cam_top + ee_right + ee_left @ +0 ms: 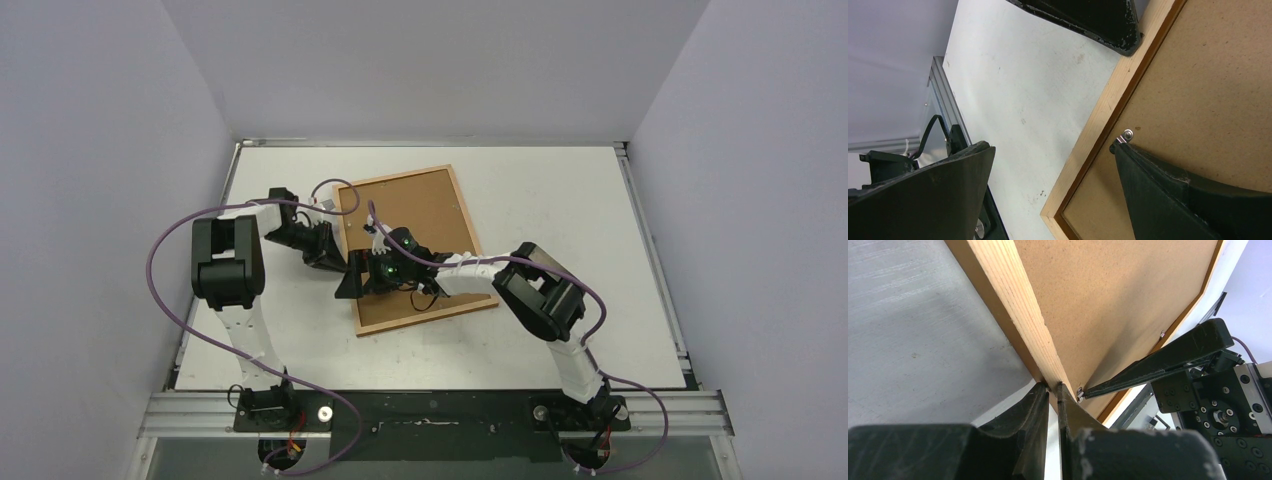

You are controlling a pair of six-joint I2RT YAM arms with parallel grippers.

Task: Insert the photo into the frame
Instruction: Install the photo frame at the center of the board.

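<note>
Left wrist view: the left gripper (1053, 387) is pinched on the rail of the frame (1013, 305), which lies face down on the table (923, 340). The right gripper (1052, 147) is spread wide, with one fingertip (1148, 175) against a metal tab (1127, 135) on the backing (1118, 300). We see no photo in any view; it may lie under the backing. We judge the step to be working that tab: hold the left pinch firm, push the tab sideways, and avoid gouging the backing.

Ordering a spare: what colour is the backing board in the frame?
The backing board is plain mid-brown, finely speckled. The left wrist view shows it best.
</note>
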